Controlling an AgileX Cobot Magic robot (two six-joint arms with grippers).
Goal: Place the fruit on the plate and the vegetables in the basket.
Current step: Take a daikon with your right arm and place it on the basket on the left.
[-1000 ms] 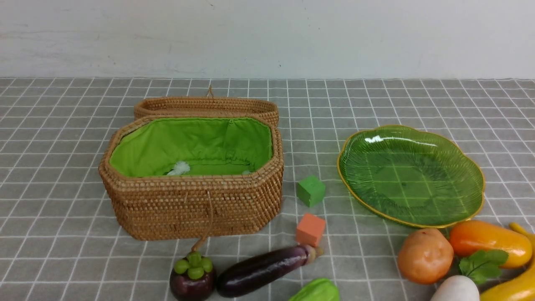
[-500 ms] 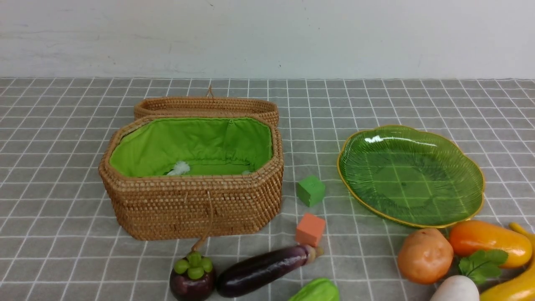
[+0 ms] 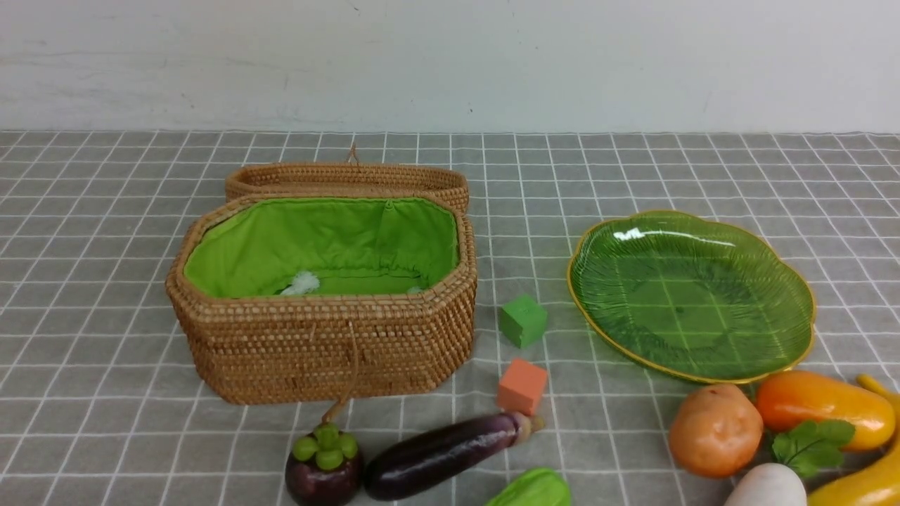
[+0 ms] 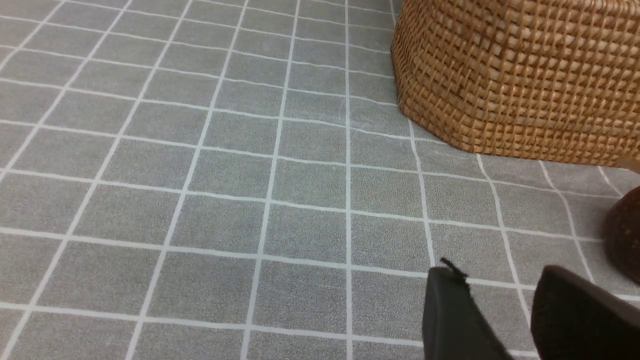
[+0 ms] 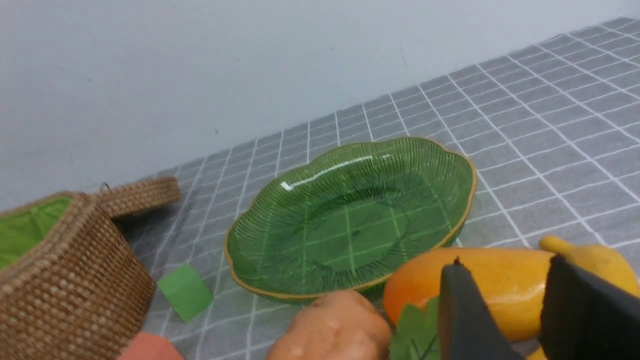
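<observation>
two containers in front of me. the basket (image 3: 323, 351) sits on the left, its lid (image 3: 348, 179) thrown back behind it, and the green lining (image 3: 330, 239) shows just a small white tuft (image 3: 302, 282) on the floor. the plate (image 3: 692, 295) is on the right, the cloth (image 3: 105, 351) and its grid showing through the glass. the food lies on the cloth along the near side: mangosteen (image 3: 323, 467) and eggplant (image 3: 443, 453) just near of the basket, ridged green vegetable (image 3: 531, 490) nearer still, and potato (image 3: 715, 430), mango (image 3: 823, 410), radish (image 3: 766, 487) and banana (image 3: 861, 481) bunched by the plate's near rim. my left claw (image 4: 500, 272) hangs partly open over the cloth, left of the mangosteen, gripping nothing. my right claw (image 5: 506, 265), partly open too, hovers on the near side of the mango and the radish leaves (image 5: 415, 325) with nothing in it.
</observation>
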